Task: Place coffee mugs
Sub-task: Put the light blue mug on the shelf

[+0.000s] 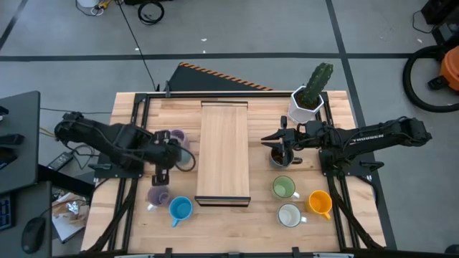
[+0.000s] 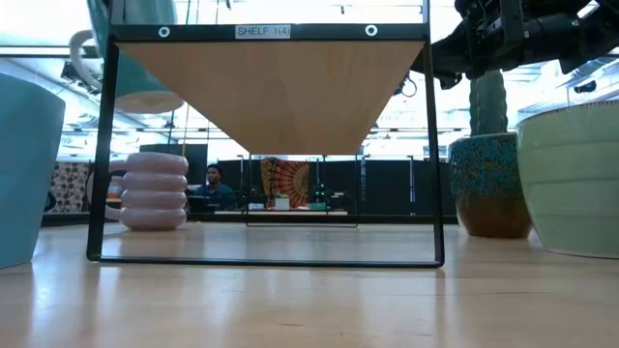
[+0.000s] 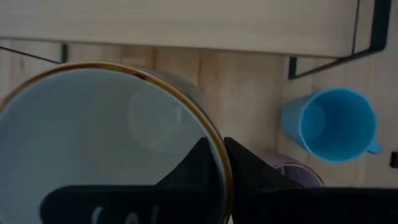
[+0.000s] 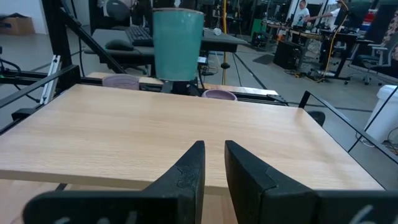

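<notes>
My left gripper (image 1: 162,159) hangs left of the wooden shelf (image 1: 224,154), shut on a pale mug with a brown-edged rim (image 3: 106,137), which also shows raised beyond the shelf top (image 4: 178,43). Two lilac mugs (image 1: 176,136) (image 1: 158,195) and a blue mug (image 1: 180,208) stand on the table near it. My right gripper (image 4: 214,155) is level at shelf height, pointing across the shelf top, with its fingers slightly apart and empty. It is above the dark brown mug (image 1: 279,157). Green (image 1: 283,188), white (image 1: 289,215) and orange (image 1: 320,203) mugs stand on the right. My left gripper holds the pale mug by its rim (image 3: 205,124), one finger inside the mug and one outside. The fingers come from above, pointing down. The mug hangs upright and is lifted clear of the table (image 2: 126,68).
The shelf is a wooden board on a thin black frame (image 2: 266,87), with open room beneath it. A white faceted pot with a cactus (image 1: 308,100) stands at the far right, close behind my right gripper. Bare table lies near the front edge, between the mug groups.
</notes>
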